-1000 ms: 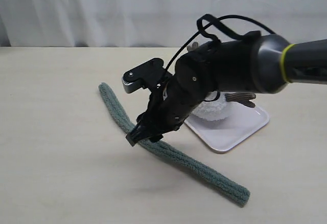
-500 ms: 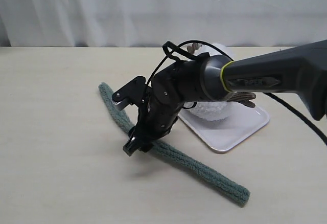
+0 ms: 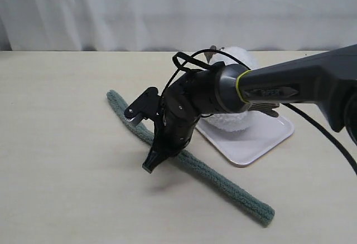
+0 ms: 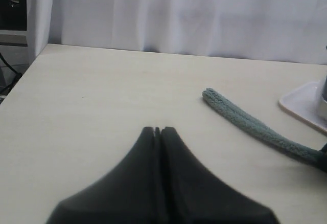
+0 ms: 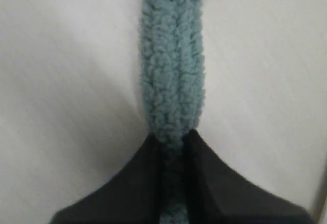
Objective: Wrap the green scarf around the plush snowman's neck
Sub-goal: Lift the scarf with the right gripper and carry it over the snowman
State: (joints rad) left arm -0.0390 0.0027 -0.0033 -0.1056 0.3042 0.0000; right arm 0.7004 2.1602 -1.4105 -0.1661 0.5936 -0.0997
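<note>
Your right hand (image 3: 152, 163) has the green scarf (image 3: 223, 184) pinched mid-length.
Scarf lies along the worktop (image 3: 61, 166) either side of that hand; just beyond it the plush snowman (image 3: 233, 120) sits on a white tray (image 3: 266, 141). Your left hand (image 4: 158, 130) is pressed together, apart from the scarf.

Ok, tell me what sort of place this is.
Probably a robot test bench in a lab or studio: a bare pale table backed by a plain white curtain, a robot arm over it, and only staged props, a green scarf and a plush snowman on a tray.
</note>
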